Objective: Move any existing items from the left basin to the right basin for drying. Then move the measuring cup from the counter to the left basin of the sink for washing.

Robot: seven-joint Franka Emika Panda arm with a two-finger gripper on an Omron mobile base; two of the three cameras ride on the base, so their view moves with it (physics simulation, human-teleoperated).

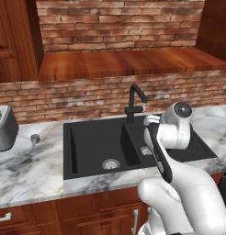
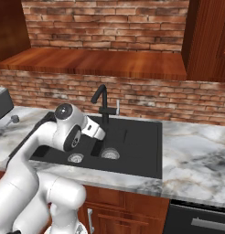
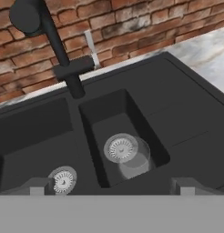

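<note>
A red brick wall [image 1: 110, 96] runs behind, a wooden shelf [image 1: 133, 62] above, and reddish-brown cabinets [image 1: 87, 211] below.

White marble counter [image 1: 32, 170] with grey veining, set over reddish-brown cabinets. A matte black double-basin sink [image 1: 69, 156] is recessed in it, with a black curved faucet [image 1: 133, 103] at the rear edge. On the counter left of the sink stand a small grey measuring cup [image 1: 35, 138] and, farther left, a toaster [image 1: 3, 128].
</note>
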